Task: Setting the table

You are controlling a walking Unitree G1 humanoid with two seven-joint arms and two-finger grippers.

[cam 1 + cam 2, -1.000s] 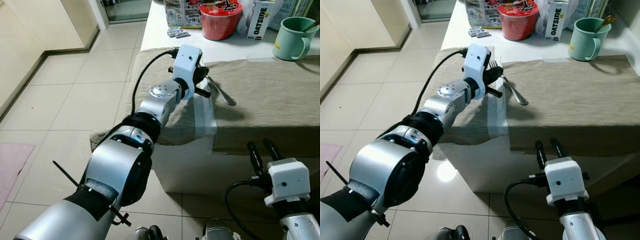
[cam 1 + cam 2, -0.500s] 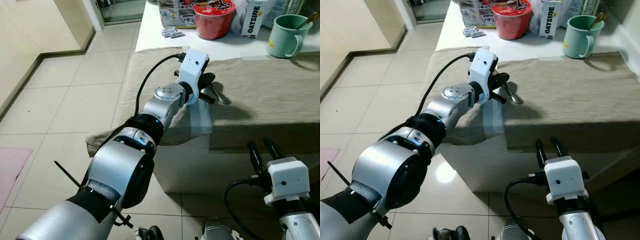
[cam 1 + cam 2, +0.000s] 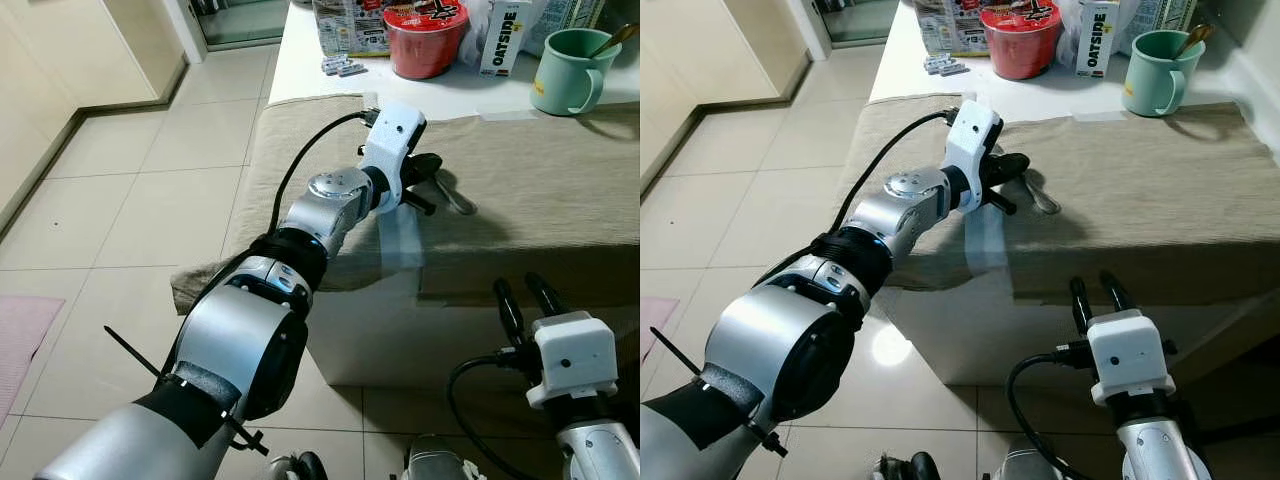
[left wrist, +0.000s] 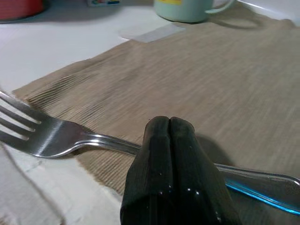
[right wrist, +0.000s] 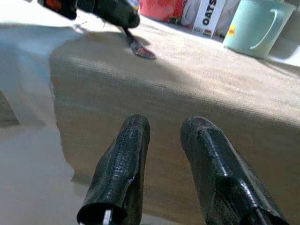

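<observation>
The fork (image 4: 56, 140) lies flat on the beige tablecloth (image 3: 540, 190), near the table's left front corner, tines pointing toward the white tabletop. The left gripper (image 4: 171, 173) has its two black fingers pressed together with nothing between them, the tips resting over the fork's handle (whether they actually touch the metal, I cannot tell). The step in hand looks like the placing or nudging of the fork into its setting spot. The next move probably calls for lifting the gripper straight off so that the fork is not dragged askew.

The right gripper (image 5: 168, 168) hangs low in front of the table, fingers parted and empty. A green mug (image 3: 566, 70) and a red noodle cup (image 3: 428, 40) stand at the table's far side.

Compared with a second ago, the left gripper has reached further right along the cloth and the fork has shifted with it.
</observation>
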